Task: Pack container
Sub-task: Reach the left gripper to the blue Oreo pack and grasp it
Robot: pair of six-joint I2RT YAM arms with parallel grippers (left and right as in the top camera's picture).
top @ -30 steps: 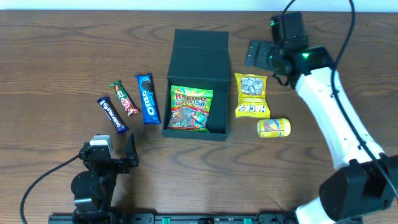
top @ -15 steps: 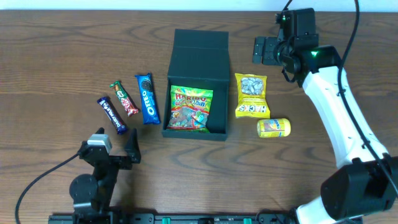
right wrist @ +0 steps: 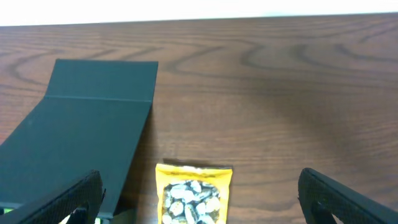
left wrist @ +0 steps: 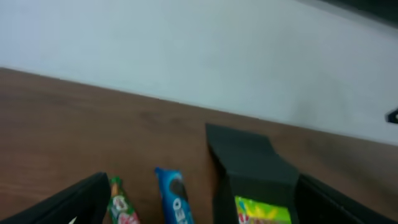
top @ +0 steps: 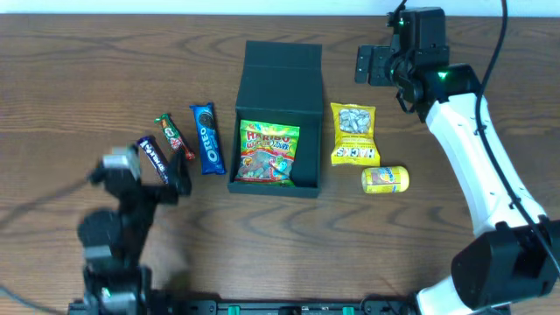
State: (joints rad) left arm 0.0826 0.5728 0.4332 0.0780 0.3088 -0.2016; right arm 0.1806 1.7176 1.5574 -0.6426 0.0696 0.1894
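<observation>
The dark teal-black container (top: 278, 92) stands mid-table with its flap lid open toward the back; a Haribo packet (top: 269, 153) lies inside. It also shows in the left wrist view (left wrist: 252, 171) and the right wrist view (right wrist: 93, 124). My left gripper (top: 171, 182) is open and empty, in front of the snack bars on the left (left wrist: 205, 214). My right gripper (top: 372, 66) is open and empty, behind a yellow seed packet (top: 353, 134), to the right of the lid (right wrist: 202, 205). The seed packet (right wrist: 193, 193) lies on the table, below its fingers.
An Oreo bar (top: 206, 138), a green-red bar (top: 175, 136) and a dark blue bar (top: 153, 159) lie left of the container. A small yellow tub (top: 385, 179) lies in front of the seed packet. A pale wall runs behind the table's back edge (left wrist: 186, 56).
My left arm has swung up and back, toward the snack bars, and shows blurred. My right gripper has shifted slightly back and right, then held still.
</observation>
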